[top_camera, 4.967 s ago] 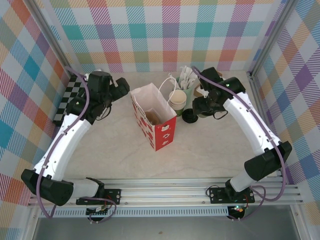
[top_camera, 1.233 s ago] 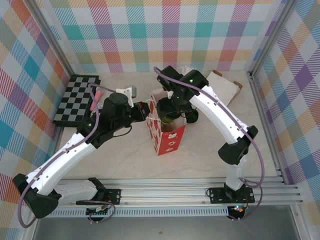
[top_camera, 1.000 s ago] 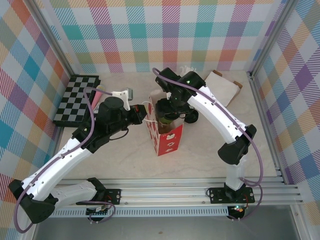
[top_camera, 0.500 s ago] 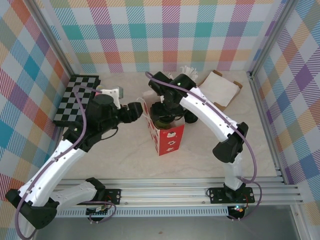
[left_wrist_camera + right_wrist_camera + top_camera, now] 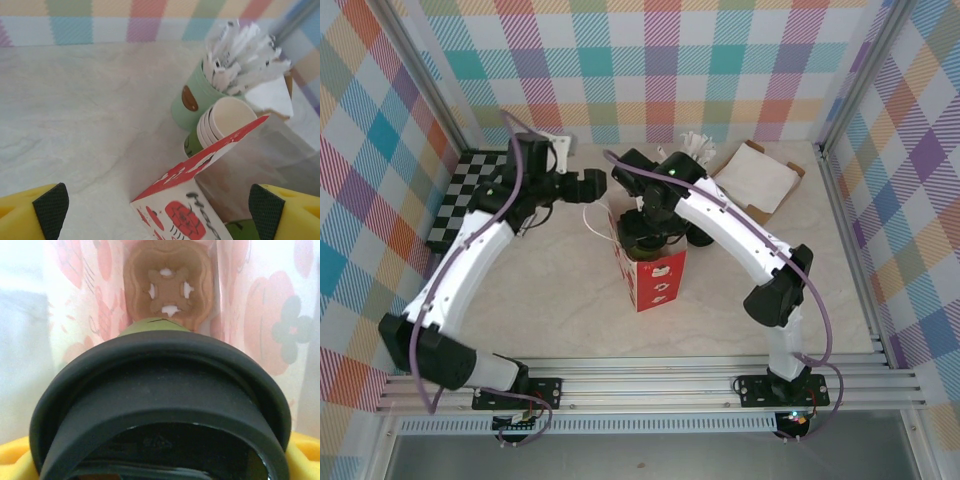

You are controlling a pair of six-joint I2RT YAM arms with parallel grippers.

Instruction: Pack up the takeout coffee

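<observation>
Pale, marbled beige tabletop (image 5: 550, 290) sits inside an aluminium frame, closed in by walls (image 5: 650, 70) of pastel plaid in teal, pink, orange and purple. At the back left lies a black-and-white checkerboard (image 5: 470, 190), and at the back right a flat open cardboard box (image 5: 760, 180). A red-and-white paper bag (image 5: 660, 280) stands upright near the middle of the table. Just behind it are a green cup of white cutlery (image 5: 192, 97) and a stack of cream paper cups (image 5: 227, 117). The takeout coffee (image 5: 160, 385) is inside the mouth of the bag, gripped by the right gripper (image 5: 646, 226), whose yellow fingers (image 5: 15, 455) sit against either side of it. Its round black plastic lid (image 5: 160, 365) has a raised rim and a glossy sunken centre. A sliver of the green cup wall (image 5: 150, 327) shows beyond the lid. Below it, at the bottom of the bag, lies a brown moulded cardboard piece (image 5: 169, 282). The left gripper (image 5: 598, 186) hangs just left of the bag's top edge with its jaws spread wide and nothing between them.
</observation>
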